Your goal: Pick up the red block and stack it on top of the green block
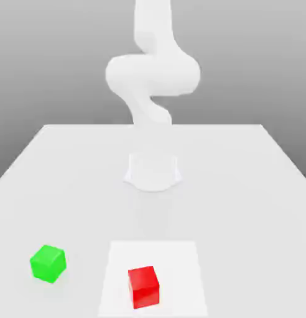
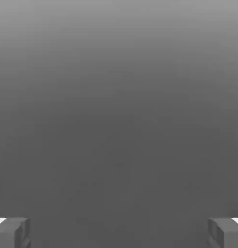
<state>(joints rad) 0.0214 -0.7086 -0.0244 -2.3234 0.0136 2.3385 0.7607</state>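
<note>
The red block (image 1: 143,287) is a small cube resting on the white table near its front edge, slightly to the exterior view's left of centre. The green block (image 1: 48,263), a cube of about the same size, sits on the table further toward the exterior view's left, well apart from the red one. The white arm (image 1: 152,74) rises and curls high above the back of the table, far from both blocks. In the hand view my gripper (image 2: 119,232) is open, its two grey fingertips (image 2: 14,231) stand wide apart with nothing between them, and plain grey background lies ahead.
The arm's round base (image 1: 153,171) stands at the table's middle. A paler square patch (image 1: 174,254) marks the table surface (image 1: 242,186) under and around the red block. The table's back edge runs across behind the base.
</note>
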